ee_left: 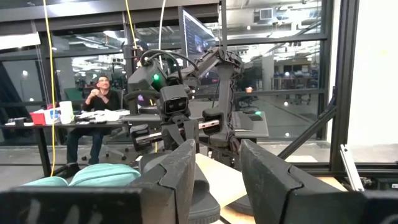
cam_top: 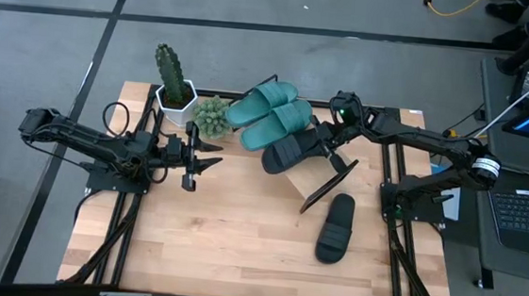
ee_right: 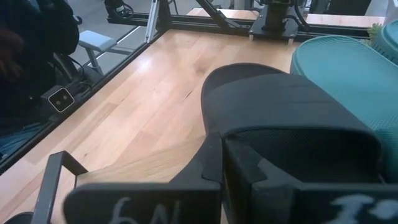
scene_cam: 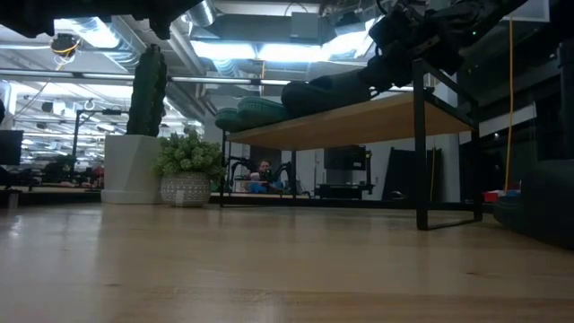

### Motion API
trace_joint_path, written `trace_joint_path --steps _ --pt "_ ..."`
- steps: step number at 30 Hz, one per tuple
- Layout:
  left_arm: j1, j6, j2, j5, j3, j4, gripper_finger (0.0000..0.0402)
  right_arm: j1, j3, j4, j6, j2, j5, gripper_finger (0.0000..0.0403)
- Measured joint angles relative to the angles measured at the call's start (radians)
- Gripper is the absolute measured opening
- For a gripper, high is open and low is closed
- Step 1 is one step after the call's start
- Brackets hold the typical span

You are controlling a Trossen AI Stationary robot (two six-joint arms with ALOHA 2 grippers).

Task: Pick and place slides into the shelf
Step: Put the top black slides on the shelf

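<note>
Two teal slides (cam_top: 272, 111) lie side by side on the slanted shelf (cam_top: 292, 180), toward its far left end. One black slide (cam_top: 288, 150) lies beside them on the shelf board (scene_cam: 359, 112). The other black slide (cam_top: 336, 227) lies flat on the table, near the shelf's right leg. My right gripper (cam_top: 324, 143) is shut at the shelf's black slide (ee_right: 292, 118). My left gripper (cam_top: 209, 160) hovers open over the table, left of the shelf, and holds nothing (ee_left: 214, 180). My right gripper is shut on the side edge of the black slide's broad strap, coming slanting from the table's right and above. Its own fingers (ee_right: 208, 165) hide the contact place. The slide lies with its sole on the shelf board, next to the teal pair.
A tall cactus in a white pot (cam_top: 171, 79) and a small bushy plant (cam_top: 212, 116) stand at the table's far edge, left of the shelf. The shelf's thin black frame (cam_top: 333, 184) stands mid-table. A person sits at a desk (ee_left: 99, 99) in the room beyond.
</note>
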Motion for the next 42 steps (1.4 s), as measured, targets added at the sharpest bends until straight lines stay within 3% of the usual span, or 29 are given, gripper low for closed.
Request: trace_joint_path --steps 21,28,42 --pt "0.000 -0.003 0.000 0.000 0.000 0.000 0.0119 -0.012 0.036 -0.018 0.054 0.033 -0.016 0.0003" --pt "0.000 -0.004 0.000 0.000 0.000 0.001 0.0119 -0.070 0.077 -0.011 0.055 0.137 -0.149 0.0003" --pt "0.000 -0.009 0.000 0.000 0.000 0.000 0.0119 -0.098 0.161 -0.120 -0.008 0.161 -0.133 0.0003"
